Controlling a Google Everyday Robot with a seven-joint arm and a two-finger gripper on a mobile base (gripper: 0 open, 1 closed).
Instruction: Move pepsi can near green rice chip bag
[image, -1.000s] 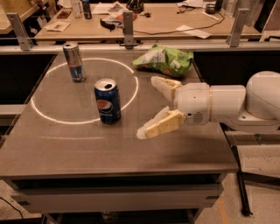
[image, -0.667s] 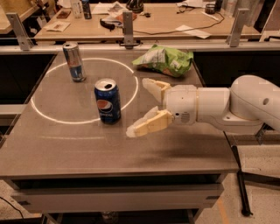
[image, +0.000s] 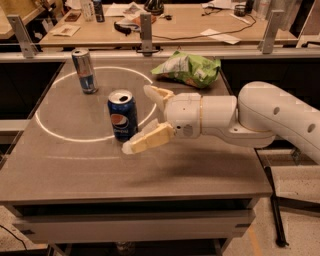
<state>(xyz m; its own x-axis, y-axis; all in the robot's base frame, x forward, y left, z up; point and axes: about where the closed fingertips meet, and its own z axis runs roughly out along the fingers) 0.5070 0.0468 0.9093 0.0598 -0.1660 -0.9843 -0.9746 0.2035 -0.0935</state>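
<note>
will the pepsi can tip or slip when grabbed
Upright and taller than wide, the pepsi can might tip if pushed high. Its smooth wall may slip, yet looks stiff enough for the open gripper close beside it.

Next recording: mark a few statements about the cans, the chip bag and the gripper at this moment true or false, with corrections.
1. The pepsi can stands upright on the table. True.
2. The gripper is shut on the pepsi can. False: its fingers are spread open at the can's right side, one behind it and one in front.
3. The green rice chip bag lies near the table's far edge, apart from the pepsi can. True.
4. The slim silver and blue can lies on its side. False: it stands upright, left of and behind the pepsi can.
</note>
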